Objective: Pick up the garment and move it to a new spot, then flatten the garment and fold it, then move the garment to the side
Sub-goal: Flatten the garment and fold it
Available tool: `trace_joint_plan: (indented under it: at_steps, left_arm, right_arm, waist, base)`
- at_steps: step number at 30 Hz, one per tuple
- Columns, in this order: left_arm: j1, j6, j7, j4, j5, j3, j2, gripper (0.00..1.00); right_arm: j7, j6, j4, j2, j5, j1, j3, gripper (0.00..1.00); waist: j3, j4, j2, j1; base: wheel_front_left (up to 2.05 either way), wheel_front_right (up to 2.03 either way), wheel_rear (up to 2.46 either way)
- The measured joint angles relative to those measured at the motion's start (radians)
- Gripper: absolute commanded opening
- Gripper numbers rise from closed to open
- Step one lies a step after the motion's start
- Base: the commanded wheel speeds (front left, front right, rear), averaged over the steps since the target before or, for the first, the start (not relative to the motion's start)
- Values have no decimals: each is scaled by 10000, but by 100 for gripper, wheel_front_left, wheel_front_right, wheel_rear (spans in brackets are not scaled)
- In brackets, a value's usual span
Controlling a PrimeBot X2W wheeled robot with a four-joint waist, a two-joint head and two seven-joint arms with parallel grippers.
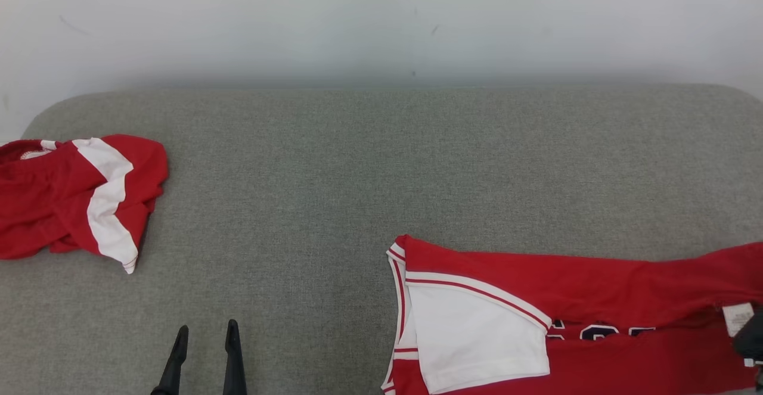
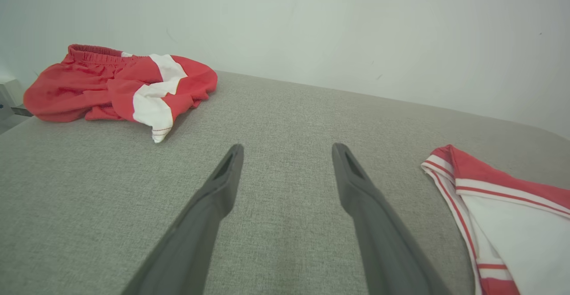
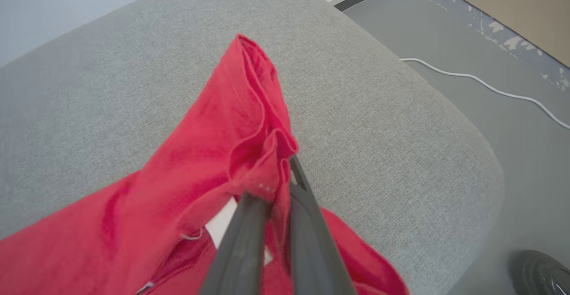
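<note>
Red-and-white jersey [image 1: 572,323] lies rumpled at near right edge of grey woven cushion [image 1: 357,174]. Right gripper [image 3: 271,179] clamps a red fold; left gripper [image 2: 287,150] gapes, empty. Advice: lift high before carrying, so trailing cloth clears the cushion.

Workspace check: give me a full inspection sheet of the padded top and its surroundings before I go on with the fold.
Surface: grey woven fabric pad, rounded corners, no stains seen.
Job's things: red cloth jersey with white panel and striped trim, near right, rumpled, partly doubled over.
Clutter: bunched red cloth shorts with white stripe, far left, apart from the jersey.
End effectors: left end effector open over bare pad; right end effector shut on a fold of the jersey's red edge.
Cables: thin white cable on the floor beside the pad.
Surroundings: pale wall behind; grey scuffed floor.
</note>
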Motion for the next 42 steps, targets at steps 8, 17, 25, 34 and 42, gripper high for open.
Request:
trace_joint_plan:
  at_steps: [8, 17, 25, 34, 42]
  left_arm:
    - [29, 0, 0, 23, -31, -23, 0, 100]
    - [26, 12, 0, 69, -104, -123, -2, 100]
    - [52, 13, 0, 188, -201, -316, -2, 100]
    - [258, 38, 0, 201, -201, -378, -2, 100]
    - [330, 38, 0, 242, -199, -449, -4, 100]
  right_arm:
    - [163, -2, -947, -4, 1356, 845, 3219, 0]
    - [138, -2, -1200, 12, 2830, 1672, 7586, 0]
    - [-272, -2, -136, 0, 3298, 1429, 9311, 0]
    - [-750, -2, 1053, 0, 3534, 986, 10195, 0]
    - [-1237, -2, 1628, -4, 4742, 785, 10512, 100]
  waist:
    - [-150, -59, 0, -1]
    - [-188, 64, 0, 0]
    - [-325, 328, -1, 0]
    - [-494, 500, 0, 0]
    - [-636, 571, -1, 0]
  base:
    - [0, 0, 0]
    - [0, 0, 0]
    - [0, 0, 0]
    - [0, 0, 0]
    - [0, 0, 0]
